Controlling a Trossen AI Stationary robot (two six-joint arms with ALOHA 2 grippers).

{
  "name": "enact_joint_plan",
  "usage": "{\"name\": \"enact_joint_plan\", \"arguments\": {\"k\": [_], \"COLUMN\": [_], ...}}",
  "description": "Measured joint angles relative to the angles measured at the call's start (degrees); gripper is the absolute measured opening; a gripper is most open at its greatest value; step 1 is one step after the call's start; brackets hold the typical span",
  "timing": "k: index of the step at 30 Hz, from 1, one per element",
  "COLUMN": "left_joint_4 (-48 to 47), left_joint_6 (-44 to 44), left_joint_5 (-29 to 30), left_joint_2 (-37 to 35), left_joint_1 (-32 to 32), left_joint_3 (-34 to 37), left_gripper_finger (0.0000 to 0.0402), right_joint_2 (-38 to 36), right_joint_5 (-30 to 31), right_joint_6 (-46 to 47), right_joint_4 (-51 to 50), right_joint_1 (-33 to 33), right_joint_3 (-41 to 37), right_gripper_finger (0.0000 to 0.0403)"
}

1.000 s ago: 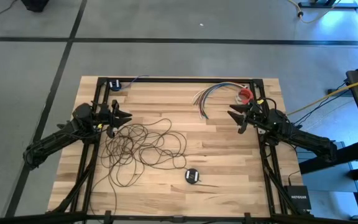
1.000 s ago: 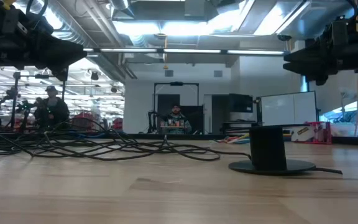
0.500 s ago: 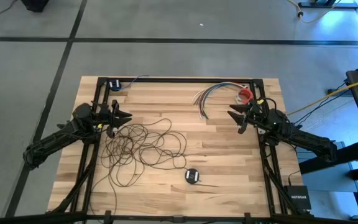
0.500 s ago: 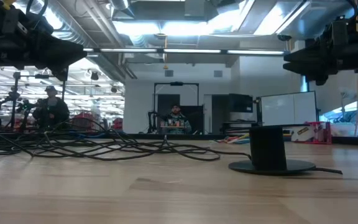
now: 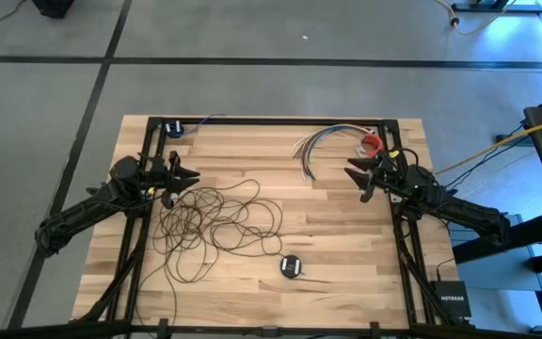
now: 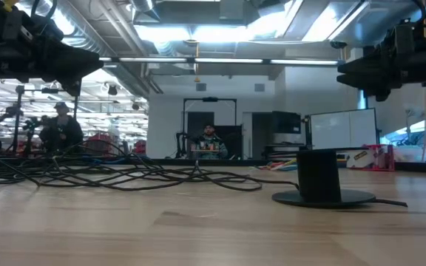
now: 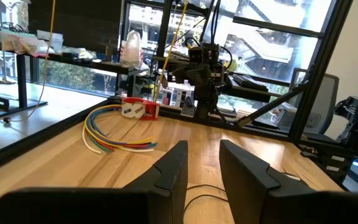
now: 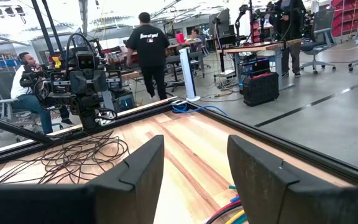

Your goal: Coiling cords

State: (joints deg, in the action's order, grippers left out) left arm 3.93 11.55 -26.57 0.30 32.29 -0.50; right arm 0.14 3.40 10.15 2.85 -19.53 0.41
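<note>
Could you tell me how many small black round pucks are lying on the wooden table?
1. The small black round puck lies near the table's front edge, right of the tangled thin dark cord. Nothing suggests another hidden one.

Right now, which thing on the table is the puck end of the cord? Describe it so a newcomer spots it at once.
Start from the wooden table and find the loose tangle of thin dark cord on its left half. Follow the tangle toward the near edge, right of the loops: the small black round puck sits there alone. Unlike the multicoloured wire bundle at the far side, it is a compact dark disc.
</note>
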Motion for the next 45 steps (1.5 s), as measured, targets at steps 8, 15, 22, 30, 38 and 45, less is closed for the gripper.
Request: {"name": "enact_joint_plan", "arguments": {"k": [8,15,22,30,38,45], "left_joint_4": [0.0,0.0,1.0,5.4,4.3,7.2], "left_joint_6": [0.0,0.0,10.3,16.7,10.3,7.2], "left_joint_5": [0.0,0.0,1.8,10.3,11.0,12.9], "left_joint_2": [0.0,0.0,0.0,0.0,3.0,10.6], "left_joint_1": [0.0,0.0,0.0,0.0,-1.7,-11.0], "left_joint_3": [0.0,0.0,0.0,0.0,-0.3,-5.1], "left_gripper_finger": [0.0086,0.0086,0.0086,0.0086,0.0070,0.0037], "right_joint_2": [0.0,0.0,0.0,0.0,0.0,0.0], "right_joint_5": [0.0,0.0,0.0,0.0,0.3,-0.1], "right_joint_6": [0.0,0.0,0.0,0.9,8.3,10.0], "right_joint_4": [0.0,0.0,0.0,0.0,0.7,1.5], "right_joint_1": [0.0,0.0,0.0,0.0,0.0,0.0], "right_joint_3": [0.0,0.0,0.0,0.0,0.3,0.4], "right_gripper_finger": [0.0182,0.0182,0.0182,0.0182,0.0182,0.0182]}}
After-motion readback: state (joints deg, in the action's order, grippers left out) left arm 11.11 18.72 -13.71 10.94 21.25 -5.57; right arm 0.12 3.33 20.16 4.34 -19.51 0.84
